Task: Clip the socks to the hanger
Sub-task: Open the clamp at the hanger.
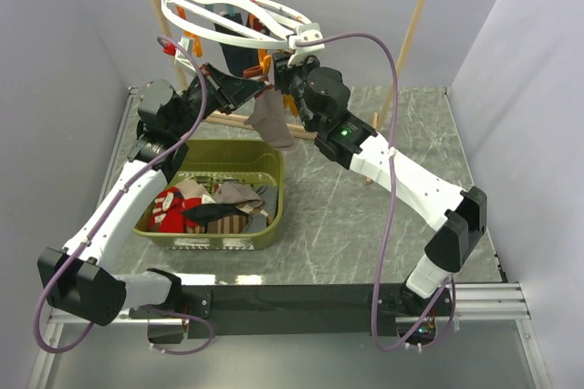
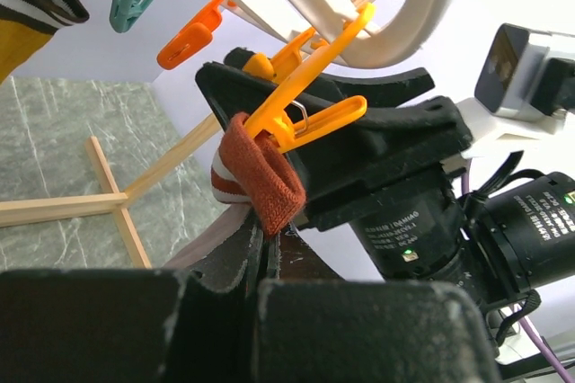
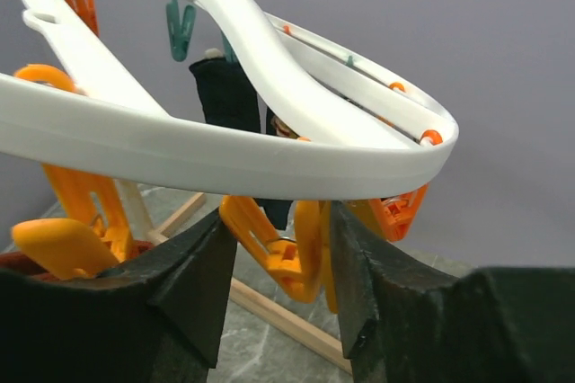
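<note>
One taupe sock [image 1: 270, 122] hangs in the air above the far part of the bench [image 1: 424, 115], just under the near edge of the hanger [image 3: 225, 154], between the two arms. Its dark red and white cuff sits at the mouth of an orange clip [image 2: 310, 113] on the white ring. The left fingers [image 2: 135, 329] are together, clamped on the taupe fabric just below the cuff. The right fingers [image 3: 189, 284] stand apart under the ring with the orange clip between them; whether they press on it cannot be told. A dark navy sock [image 3: 225, 95] hangs farther back on the hanger. The hanger hangs from the wooden rack [image 1: 415, 19]. Near and left, a green basket [image 1: 233, 146] holds more socks.
</note>
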